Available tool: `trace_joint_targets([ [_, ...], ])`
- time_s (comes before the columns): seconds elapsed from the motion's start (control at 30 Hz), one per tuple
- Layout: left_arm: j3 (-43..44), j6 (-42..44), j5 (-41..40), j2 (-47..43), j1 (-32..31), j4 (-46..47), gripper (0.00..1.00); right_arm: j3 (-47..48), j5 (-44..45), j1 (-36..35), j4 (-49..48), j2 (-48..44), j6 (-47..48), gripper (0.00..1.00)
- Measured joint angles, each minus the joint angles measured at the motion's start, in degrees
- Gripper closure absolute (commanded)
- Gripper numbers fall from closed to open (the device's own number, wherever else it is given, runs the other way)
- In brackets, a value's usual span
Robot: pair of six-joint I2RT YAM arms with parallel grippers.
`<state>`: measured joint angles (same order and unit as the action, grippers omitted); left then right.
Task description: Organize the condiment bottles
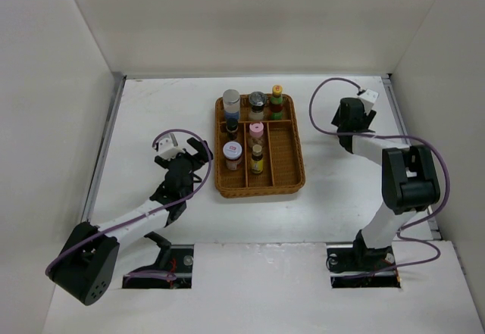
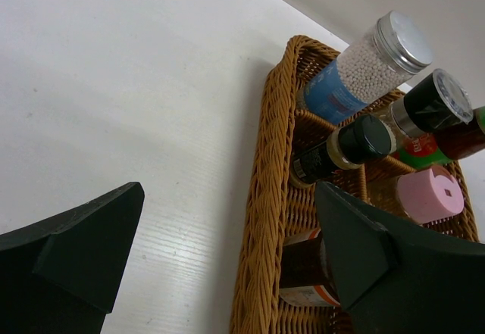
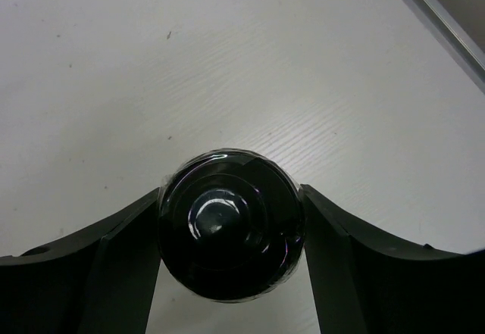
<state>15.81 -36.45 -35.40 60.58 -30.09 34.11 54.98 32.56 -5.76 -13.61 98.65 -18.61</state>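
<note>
Right gripper (image 3: 229, 198) pinching black-capped bottle (image 3: 227, 232) across glossy round cap, bottle standing on table (image 3: 227, 61), well apart from woven tray (image 2: 261, 198). Cap looking slick, bottle likely light and rigid; lower hold on body seeming safer. Left gripper (image 2: 227, 198) hanging wide open beside tray.

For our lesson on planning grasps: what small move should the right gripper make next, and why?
Probably lift straight up: the right gripper has its fingers against both sides of the black-capped bottle, which stands on the table, outside the tray.
</note>
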Motion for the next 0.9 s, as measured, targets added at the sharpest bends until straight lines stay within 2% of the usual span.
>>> trace_joint_targets([
  [0.13, 0.0, 0.0, 0.0, 0.0, -0.04, 0.02, 0.0, -1.51, 0.9, -1.49, 0.04, -1.97, 0.94, 0.44],
  [0.23, 0.0, 0.0, -0.02, 0.0, -0.04, 0.02, 0.0, -3.3, 1.75, -4.63, 0.76, -7.04, 1.81, 0.44],
  [0.4, 0.0, -0.02, -0.07, 0.0, -0.04, 0.02, 0.0, -4.04, 2.43, -13.27, 0.72, -16.76, 2.16, 0.44],
  [0.5, 0.0, -0.22, -0.22, 0.0, 0.2, 0.0, 0.0, -3.74, 2.38, -18.97, -0.39, -18.91, 2.19, 0.42],
  [0.7, 0.0, -2.6, -0.37, 0.0, 3.69, -1.01, 0.0, 0.52, -1.62, -27.28, -0.57, -11.87, 2.64, 0.4],
  [0.9, 0.0, -5.84, 0.5, 0.0, 8.07, -4.07, 0.0, 3.61, -4.04, -28.28, -0.55, -3.21, 3.02, 0.4],
])
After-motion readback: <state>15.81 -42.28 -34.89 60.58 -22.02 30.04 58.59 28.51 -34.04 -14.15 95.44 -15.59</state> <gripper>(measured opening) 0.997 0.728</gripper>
